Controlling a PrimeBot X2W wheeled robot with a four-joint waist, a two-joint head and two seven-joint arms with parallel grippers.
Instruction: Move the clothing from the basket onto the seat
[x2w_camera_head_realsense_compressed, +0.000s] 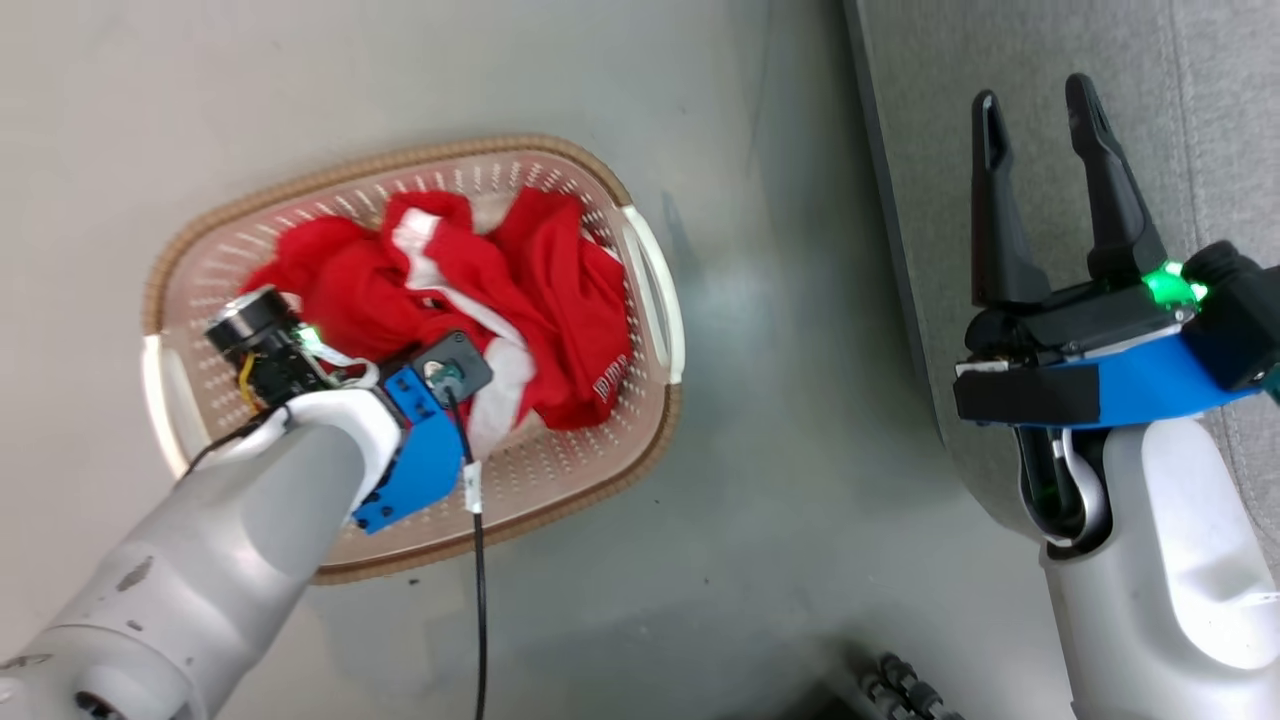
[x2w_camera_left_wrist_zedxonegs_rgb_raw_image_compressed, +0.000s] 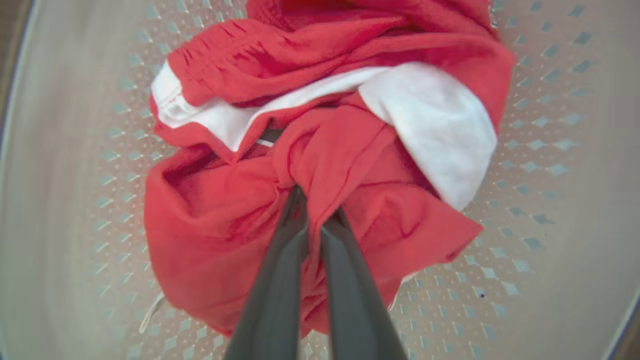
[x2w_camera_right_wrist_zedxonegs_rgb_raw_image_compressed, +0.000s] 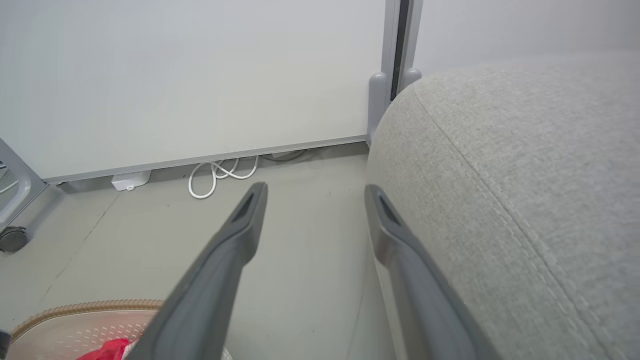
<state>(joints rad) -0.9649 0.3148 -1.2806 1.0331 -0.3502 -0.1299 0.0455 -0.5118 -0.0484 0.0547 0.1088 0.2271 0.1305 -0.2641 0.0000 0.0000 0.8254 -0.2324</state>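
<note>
Overhead, the clothing (x2w_camera_head_realsense_compressed: 540, 290) is seen heaped in the basket (x2w_camera_head_realsense_compressed: 560, 470) at 10 o'clock; the right gripper (x2w_camera_head_realsense_compressed: 1035, 95), fingers spread, is held at 3 o'clock by the seat (x2w_camera_head_realsense_compressed: 1220, 120). Left wrist: a fold of the clothing is pinched by the fingers of the left gripper (x2w_camera_left_wrist_zedxonegs_rgb_raw_image_compressed: 317, 202). Right wrist: seat noted at 3 o'clock, basket rim at 7.

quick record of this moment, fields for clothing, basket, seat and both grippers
clothing: red with white trim, bunched up inside the basket
basket: on the floor, to the left of the seat
seat: grey fabric, no clothing on the part in view
left gripper: down in the basket, shut on a fold of the red fabric
right gripper: open and empty, over the seat's edge
task status: grasp made, clothing not yet lifted out
</note>
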